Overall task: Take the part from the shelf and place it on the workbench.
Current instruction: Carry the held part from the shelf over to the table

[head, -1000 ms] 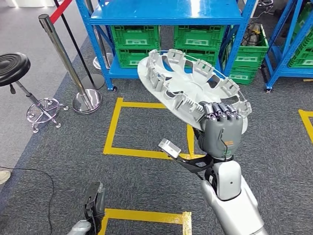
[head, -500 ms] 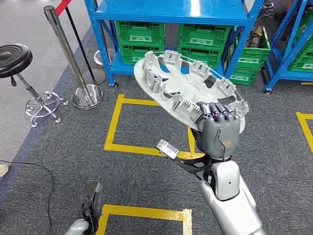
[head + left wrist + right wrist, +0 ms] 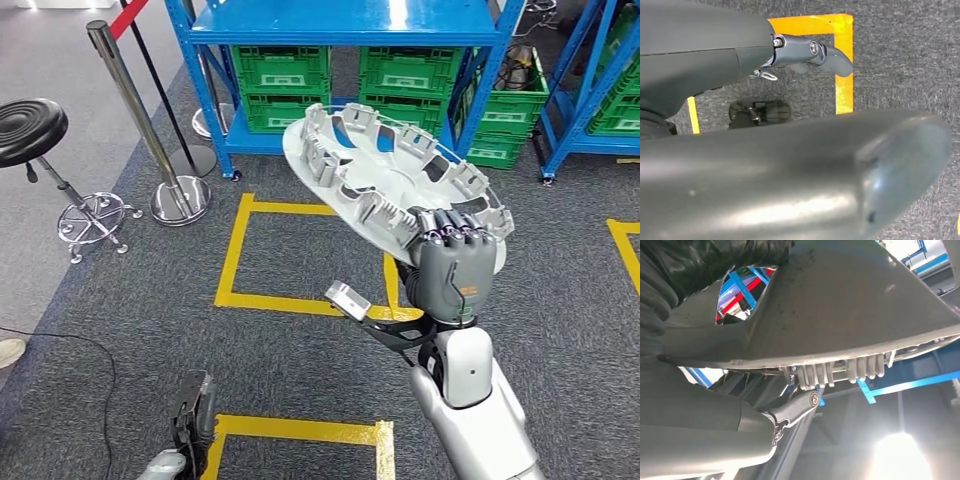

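Note:
The part (image 3: 377,170) is a round silver wheel cover with clips around its rim, held up tilted in front of me. My right hand (image 3: 453,265) grips its near edge, fingers curled over the rim. In the right wrist view the cover's underside (image 3: 851,305) spans the picture above the thumb (image 3: 696,425). My left hand (image 3: 192,420) hangs low near the floor and holds nothing; in the left wrist view its thumb (image 3: 791,165) and a dark finger (image 3: 813,50) lie apart over the carpet.
A blue shelf (image 3: 340,25) with green crates (image 3: 279,75) stands ahead, a second blue shelf (image 3: 596,90) at the right. At the left are a chrome stanchion (image 3: 143,120) and a black stool (image 3: 30,130). Yellow tape (image 3: 234,250) marks the grey carpet; a cable (image 3: 75,350) lies at the left.
The whole picture sways slightly, so the camera moved. My right hand keeps hold of the wheel cover at about the same height. The left hand stays low.

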`<state>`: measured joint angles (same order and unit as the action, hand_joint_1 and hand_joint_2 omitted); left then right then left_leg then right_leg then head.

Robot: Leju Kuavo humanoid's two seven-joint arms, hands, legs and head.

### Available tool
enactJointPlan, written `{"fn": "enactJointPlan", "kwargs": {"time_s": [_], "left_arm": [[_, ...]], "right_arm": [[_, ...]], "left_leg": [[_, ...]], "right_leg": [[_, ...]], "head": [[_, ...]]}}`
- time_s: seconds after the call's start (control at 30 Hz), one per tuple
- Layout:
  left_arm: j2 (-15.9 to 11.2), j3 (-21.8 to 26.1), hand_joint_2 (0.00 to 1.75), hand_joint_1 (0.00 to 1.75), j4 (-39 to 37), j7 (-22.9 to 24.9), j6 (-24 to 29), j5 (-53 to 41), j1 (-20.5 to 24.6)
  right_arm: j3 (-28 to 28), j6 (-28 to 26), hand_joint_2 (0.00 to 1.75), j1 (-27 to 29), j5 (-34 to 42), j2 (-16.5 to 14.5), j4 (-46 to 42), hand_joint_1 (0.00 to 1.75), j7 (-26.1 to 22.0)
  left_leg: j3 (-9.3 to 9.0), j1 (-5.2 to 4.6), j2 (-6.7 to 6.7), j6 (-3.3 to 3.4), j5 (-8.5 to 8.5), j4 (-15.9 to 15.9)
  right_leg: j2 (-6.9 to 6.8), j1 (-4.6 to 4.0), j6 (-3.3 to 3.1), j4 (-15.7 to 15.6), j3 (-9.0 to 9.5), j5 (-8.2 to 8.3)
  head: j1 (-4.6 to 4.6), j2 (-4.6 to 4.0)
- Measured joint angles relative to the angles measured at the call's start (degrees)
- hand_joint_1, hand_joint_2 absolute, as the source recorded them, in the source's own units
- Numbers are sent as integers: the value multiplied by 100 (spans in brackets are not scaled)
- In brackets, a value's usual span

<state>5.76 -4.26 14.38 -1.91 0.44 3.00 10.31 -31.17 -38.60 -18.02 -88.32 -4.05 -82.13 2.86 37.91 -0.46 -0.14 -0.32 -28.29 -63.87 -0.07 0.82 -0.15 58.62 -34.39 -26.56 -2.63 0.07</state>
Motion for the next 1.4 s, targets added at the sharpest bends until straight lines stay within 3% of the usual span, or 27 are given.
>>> {"fn": "enactJointPlan", "kwargs": {"time_s": [0.07,0.1,0.13,0.17,0.27,0.3,0.37,0.4,0.5,0.53,0.83,0.93,1.07,1.13,1.2,1.23,1.27,1.3,1.37,1.4], "left_arm": [[1,0,0,0,-1,1,0,-1,-5],[1,0,0,0,-2,0,0,-1,-9],[1,0,0,0,-2,1,0,-1,-11],[1,0,0,0,-1,1,0,-1,-11],[-3,0,0,0,-1,0,0,-1,-1],[-3,0,0,0,-1,0,0,-1,2],[-2,0,0,0,-2,1,0,-1,-6],[1,0,0,0,-2,1,1,-1,-13],[3,0,0,0,-2,-1,2,-1,-16],[3,0,0,0,-2,-1,2,-1,-15],[3,0,0,0,-2,-1,2,-1,-18],[-2,0,0,0,-2,-1,2,-1,-17],[-16,0,0,0,0,-1,2,-1,-3],[-13,0,0,0,0,0,1,-3,2],[-6,0,0,0,0,1,-1,-7,3],[0,0,0,0,0,1,-2,-9,0],[8,0,0,0,0,1,-2,-9,0],[15,0,0,0,0,1,-2,-9,0],[22,1,0,0,0,1,-2,-10,-1],[20,1,0,0,-1,2,-2,-11,-2]], "right_arm": [[6,0,175,0,0,-19,6,175,-3],[8,0,175,5,1,-21,13,175,-7],[10,0,175,12,1,-21,21,175,-13],[13,0,175,18,2,-22,27,175,-20],[27,0,175,17,3,-41,32,175,-42],[34,0,175,12,4,-48,32,175,-50],[47,0,175,9,6,-54,34,175,-60],[50,0,175,12,7,-55,37,175,-62],[54,0,175,13,13,-58,49,175,-69],[55,0,175,10,16,-58,53,175,-73],[59,0,175,12,30,-59,72,175,-89],[72,0,175,12,71,-71,98,175,-160],[153,0,175,15,156,-139,124,175,-319],[216,0,175,16,180,-155,132,175,-412],[269,0,175,32,184,-159,147,175,-498],[297,0,175,50,191,-160,158,175,-540],[325,0,175,71,206,-163,171,175,-575],[356,0,175,89,228,-171,181,175,-614],[418,0,175,106,277,-202,192,175,-699],[447,0,175,106,298,-230,195,175,-744]], "left_leg": [[270,45,1,-71,-393,-755],[355,65,1,-94,-499,-1031],[351,80,1,-108,-504,-1115],[231,91,1,-111,-401,-958],[-433,89,-1,-63,7,191],[-553,78,-1,-40,50,433],[-582,51,-1,8,53,560],[-566,48,-1,18,72,572],[-543,45,-2,24,125,617],[-534,39,-2,34,132,616],[-486,-8,-1,101,157,597],[-477,-17,-1,115,156,580],[-508,-6,37,253,249,696],[-545,25,99,307,318,806],[-539,22,159,317,326,815],[-537,23,193,312,321,811],[-536,30,227,300,313,804],[-536,43,261,276,298,786],[-532,74,333,189,235,709],[-519,70,372,135,190,637]], "right_leg": [[-3,4,-16,-2,-41,33],[-4,4,-13,-2,-63,52],[-4,4,-3,-1,-84,70],[-3,5,9,0,-101,88],[2,-7,68,6,-134,133],[1,-15,99,8,-151,152],[-4,-20,166,-4,-179,196],[-6,-19,160,-16,-184,199],[-8,-22,-35,-46,-207,244],[-8,-19,-63,-59,-214,276],[-7,34,208,-131,-216,341],[-9,48,254,-140,-220,350],[8,62,364,-146,-264,339],[12,48,354,242,-459,69],[13,44,350,1019,-791,-304],[10,48,360,1328,-918,-405],[3,53,369,1446,-956,-406],[-14,62,381,1327,-879,-302],[-182,62,411,629,-487,-8],[-271,52,394,310,-305,75]], "head": [[-13,0],[-13,0],[-13,0],[-14,0],[-11,0],[-9,0],[-5,0],[-4,0],[4,1],[7,1],[5,0],[4,0],[2,0],[14,0],[22,0],[22,0],[22,0],[23,0],[26,0],[38,0]]}}
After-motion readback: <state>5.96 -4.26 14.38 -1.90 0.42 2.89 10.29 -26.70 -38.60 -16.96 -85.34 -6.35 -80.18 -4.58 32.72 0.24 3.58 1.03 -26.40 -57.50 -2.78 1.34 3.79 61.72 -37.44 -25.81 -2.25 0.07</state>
